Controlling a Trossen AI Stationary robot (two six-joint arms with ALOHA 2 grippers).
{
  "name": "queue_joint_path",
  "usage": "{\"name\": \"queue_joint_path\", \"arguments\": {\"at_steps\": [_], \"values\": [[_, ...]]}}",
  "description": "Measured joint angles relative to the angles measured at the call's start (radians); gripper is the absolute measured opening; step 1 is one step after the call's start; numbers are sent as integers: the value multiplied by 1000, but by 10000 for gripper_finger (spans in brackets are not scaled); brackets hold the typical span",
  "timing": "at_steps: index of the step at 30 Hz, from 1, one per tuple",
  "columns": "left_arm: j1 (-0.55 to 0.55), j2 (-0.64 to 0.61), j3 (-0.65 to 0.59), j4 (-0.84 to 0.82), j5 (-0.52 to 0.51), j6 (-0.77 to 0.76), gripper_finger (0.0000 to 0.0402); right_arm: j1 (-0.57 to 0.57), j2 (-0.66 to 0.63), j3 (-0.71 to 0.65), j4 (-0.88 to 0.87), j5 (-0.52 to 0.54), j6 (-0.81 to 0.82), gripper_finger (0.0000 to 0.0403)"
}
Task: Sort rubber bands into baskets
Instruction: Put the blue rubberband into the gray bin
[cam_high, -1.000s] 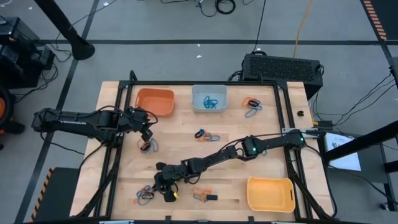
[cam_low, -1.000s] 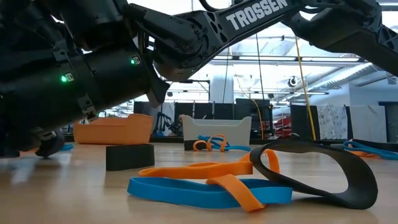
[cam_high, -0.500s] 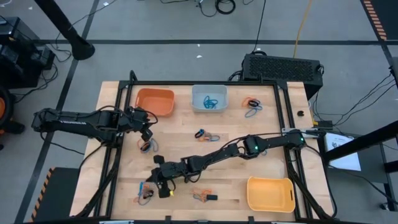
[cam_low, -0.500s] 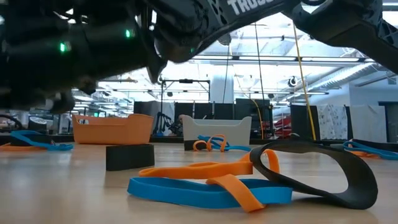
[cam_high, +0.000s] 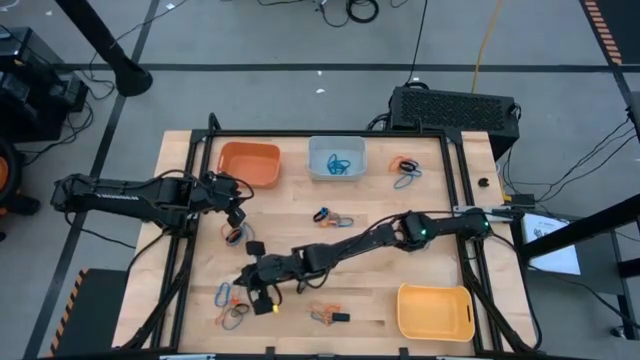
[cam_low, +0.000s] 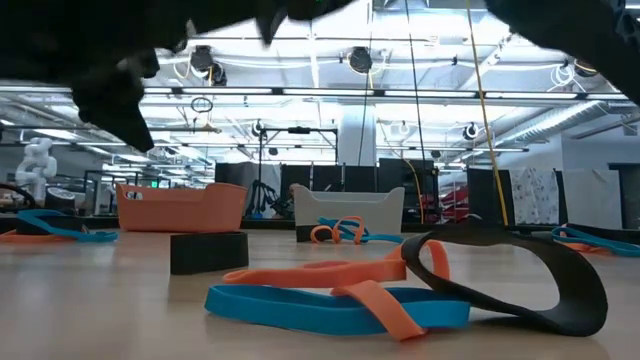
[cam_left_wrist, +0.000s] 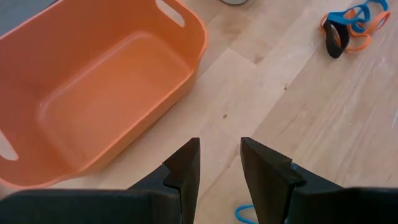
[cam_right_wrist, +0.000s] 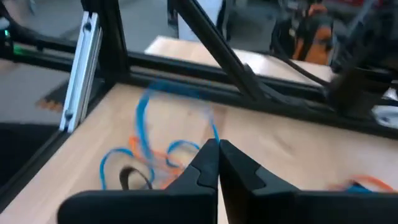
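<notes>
A: Where is the left gripper (cam_high: 237, 210)?
B: Left of the table's middle, just near of the orange basket (cam_high: 249, 163). Its fingers (cam_left_wrist: 185, 171) stand slightly apart with nothing between them, over bare wood beside that empty basket. A small bunch of bands (cam_high: 235, 235) lies just near of it.

A: And the right gripper (cam_high: 256, 282)?
B: It reaches across to the near left part of the table. Its fingertips are pressed together, pinching a blue rubber band (cam_right_wrist: 144, 118) that hangs above the wood. More loose bands (cam_high: 231, 306) lie just left and near of it.

A: The other baskets?
B: The pale blue-grey basket (cam_high: 336, 158) sits at the far middle with blue bands inside; the yellow basket (cam_high: 435, 311) is at the near right. More bands (cam_high: 405, 170) lie far right
</notes>
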Motion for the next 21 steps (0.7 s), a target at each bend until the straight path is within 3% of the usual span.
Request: {"name": "queue_joint_path", "arguments": {"at_steps": [13,16,21], "values": [[0,20,-5,23,-1,-17,123,-109,-291,1,-842,3,-26,0],[0,37,-38,108,0,12,123,-169,-324,1,-989,3,-12,0],[0,67,-99,321,62,146,123,-284,-366,0,-1084,1,-24,0]]}}
